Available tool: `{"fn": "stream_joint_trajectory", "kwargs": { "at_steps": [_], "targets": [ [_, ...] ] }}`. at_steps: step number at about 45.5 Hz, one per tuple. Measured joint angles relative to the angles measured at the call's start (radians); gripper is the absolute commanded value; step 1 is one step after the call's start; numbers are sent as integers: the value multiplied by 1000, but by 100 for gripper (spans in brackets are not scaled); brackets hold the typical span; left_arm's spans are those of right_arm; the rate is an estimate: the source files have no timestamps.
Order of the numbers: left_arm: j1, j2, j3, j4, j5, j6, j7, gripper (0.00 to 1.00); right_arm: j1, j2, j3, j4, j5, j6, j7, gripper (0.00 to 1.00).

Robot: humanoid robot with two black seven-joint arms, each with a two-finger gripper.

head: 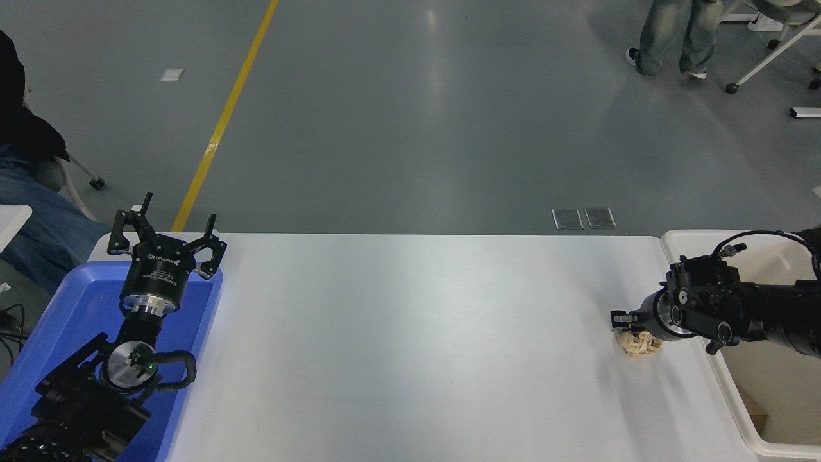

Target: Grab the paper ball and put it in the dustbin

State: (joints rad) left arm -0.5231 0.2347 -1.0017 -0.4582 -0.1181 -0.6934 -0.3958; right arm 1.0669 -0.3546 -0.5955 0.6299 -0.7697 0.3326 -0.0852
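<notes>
Paper ball (639, 344) on white table (410, 333), near dustbin (718, 378), just off its left rim. Not lifted; resting on table surface. Right gripper (623, 321) reaching in from over dustbin, arm lying across rim, wrist tilted steeply, pointed mostly down onto ball. Tip sitting at ball's upper edge, on side away from dustbin; touching or just above, cannot tell. Fingers of right gripper: one dark tip visible past ball, rest hidden by wrist body; apart or together, cannot tell. Steep approach from above probably chosen because ball lies so close to dustbin: short reach, short carry back. Judged step: settling onto ball before closing. Task early; pick not yet made, drop not yet made.

Dustbin at table's right end, cream-white, deep, mouth open upward; something brownish low inside, unclear. Good spot for a short lift and swing over rim.

Left gripper (168, 239) parked far from dustbin at table's opposite end, over blue tray (45, 346), fingers spread, holding nothing. Out of the way, no part in this step.

Risk: crumpled paper light and springy, could skid or roll away from dustbin if nudged before grip.

Person's legs (673, 32) on floor beyond dustbin, well apart from table.
</notes>
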Motion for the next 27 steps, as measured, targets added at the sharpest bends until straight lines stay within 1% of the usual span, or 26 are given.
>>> {"fn": "stream_joint_trajectory", "kwargs": {
  "at_steps": [5,10,19,27],
  "targets": [
    [0,0,0,0,0,0,0,100,34,-9,-14,23,0,18,7,0],
    [0,0,1,0,0,0,0,100,116,-52,-41,88,2,58,16,0],
    [0,0,1,0,0,0,0,100,376,-184,-98,288,7,193,24,0],
    [0,1,1,0,0,-1,1,100,648,-263,-160,448,19,318,27,0]
  ]
}}
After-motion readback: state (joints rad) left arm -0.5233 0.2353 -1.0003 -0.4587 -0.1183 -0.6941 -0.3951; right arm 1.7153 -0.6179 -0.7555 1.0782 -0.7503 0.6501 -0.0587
